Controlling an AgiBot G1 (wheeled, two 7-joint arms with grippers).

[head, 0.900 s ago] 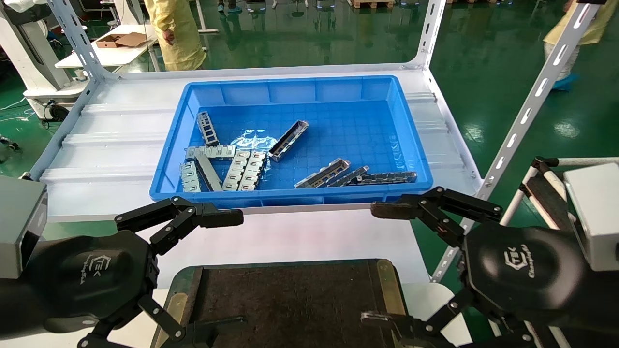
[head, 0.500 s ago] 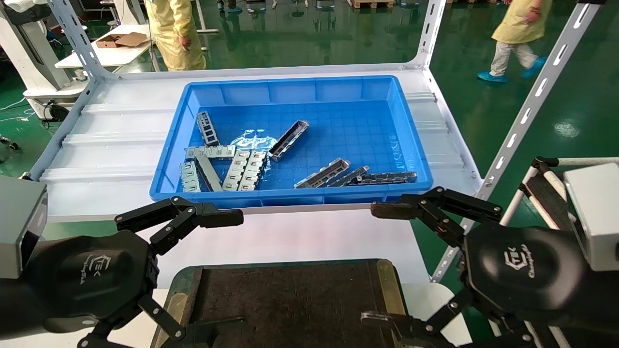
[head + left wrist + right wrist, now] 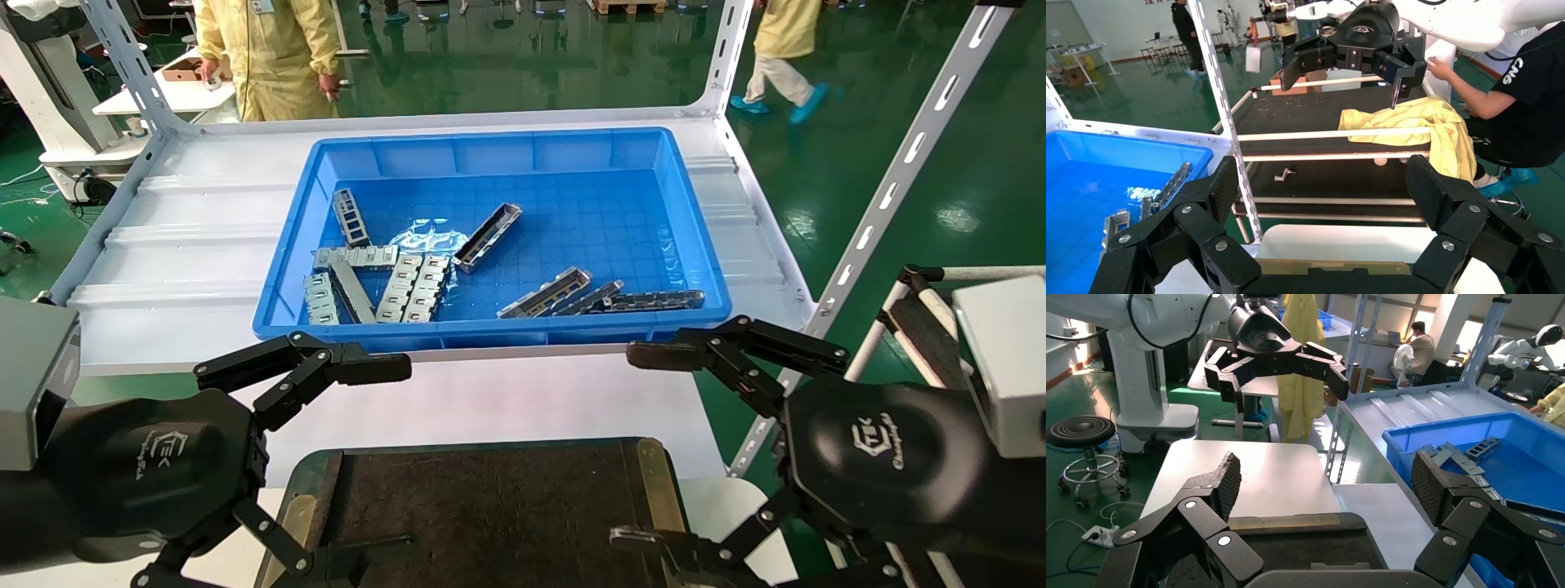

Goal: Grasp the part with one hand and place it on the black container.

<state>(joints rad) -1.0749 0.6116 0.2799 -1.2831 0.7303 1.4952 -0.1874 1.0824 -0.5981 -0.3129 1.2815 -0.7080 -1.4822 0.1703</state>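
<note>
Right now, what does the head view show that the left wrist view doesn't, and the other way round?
Only the head view shows the whole blue bin with its scatter of metal parts, including the slim grey channel bar, and the flat top of the black container between both open hands.

Only the left wrist view shows the side rack with the yellow cloth and a seated person.

Both show the left hand and right hand, open and empty, plus a corner of the bin.

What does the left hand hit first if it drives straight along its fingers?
Likely the right hand: it sits dead ahead between the left hand's open fingers, across the flat black container. Depth is unclear; nothing nearer shows.
</note>
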